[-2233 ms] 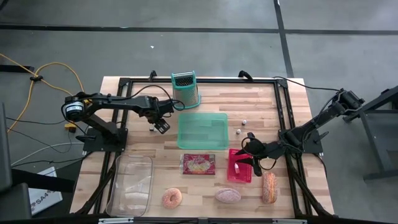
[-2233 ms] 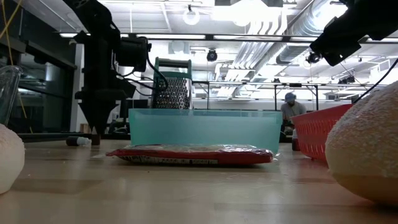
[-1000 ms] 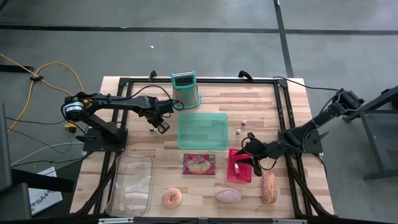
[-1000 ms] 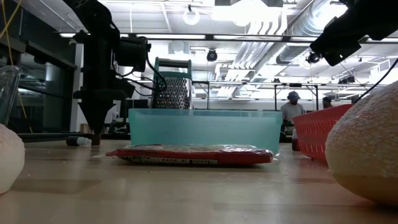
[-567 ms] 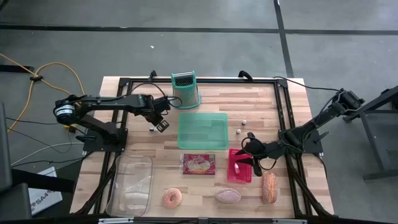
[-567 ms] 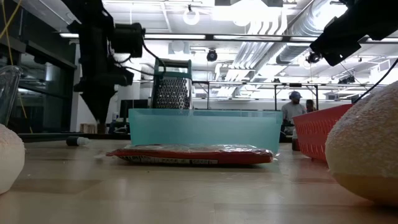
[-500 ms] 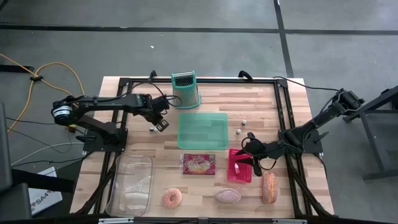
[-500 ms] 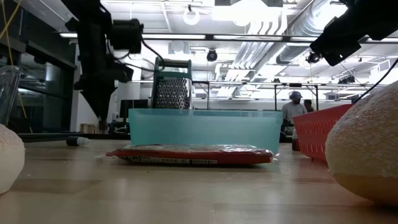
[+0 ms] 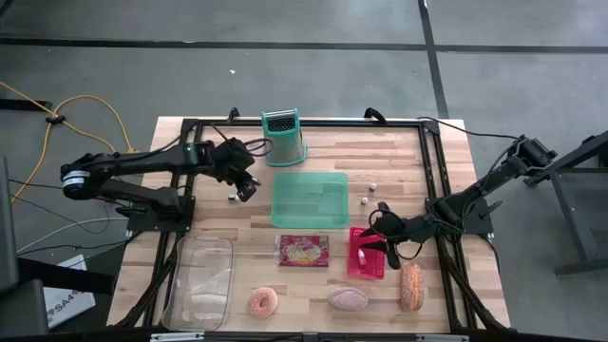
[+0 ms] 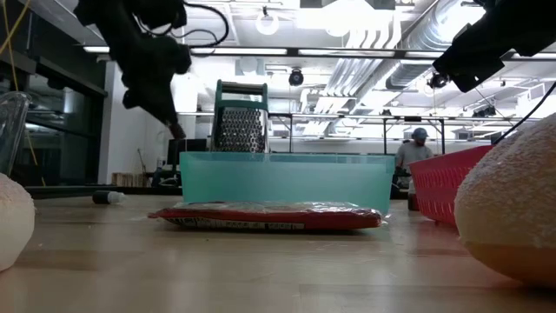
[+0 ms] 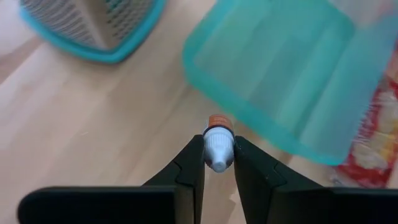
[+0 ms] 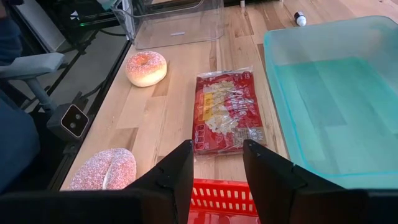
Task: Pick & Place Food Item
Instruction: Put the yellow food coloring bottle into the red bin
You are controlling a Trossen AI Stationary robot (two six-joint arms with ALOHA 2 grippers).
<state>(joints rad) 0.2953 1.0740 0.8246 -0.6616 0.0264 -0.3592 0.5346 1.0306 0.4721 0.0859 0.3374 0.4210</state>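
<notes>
Wood table (image 9: 399, 161) in full view from above, and both arms are on it. Left pincer (image 9: 244, 188) hangs clear of the boards just beside the far-left corner of the teal bin (image 9: 310, 199), and it has something: the left wrist view shows its two dark fingers (image 11: 189, 168) squeezed tight on a small white vial (image 11: 217, 149) with an orange-brown tip (too small to make out what it really is). From table height that same pincer (image 10: 174, 129) sits high, tilted, with the grater (image 10: 241, 117) standing upright behind the bin.

Over to the right arm. Right pincer (image 9: 372, 237) hovers above the red basket (image 9: 366, 258), and its fingers (image 12: 177, 171) stand a little apart with nothing visible between them. Empty, as far as the wrist view tells.

Now the food. A red snack packet (image 9: 303, 252) lies flat on the boards just in front of the teal bin, between the clear tray (image 9: 199, 282) on the left and the red basket on the right. Along the front edge sit a glazed donut (image 9: 263, 303), a pink sugared bun (image 9: 348, 298) and a long sugared pastry (image 9: 411, 286), which lies just beside the basket. Two small white bits (image 9: 369, 194) rest on the table to the right of the bin. A person (image 10: 415, 149) shows far back in the room.
</notes>
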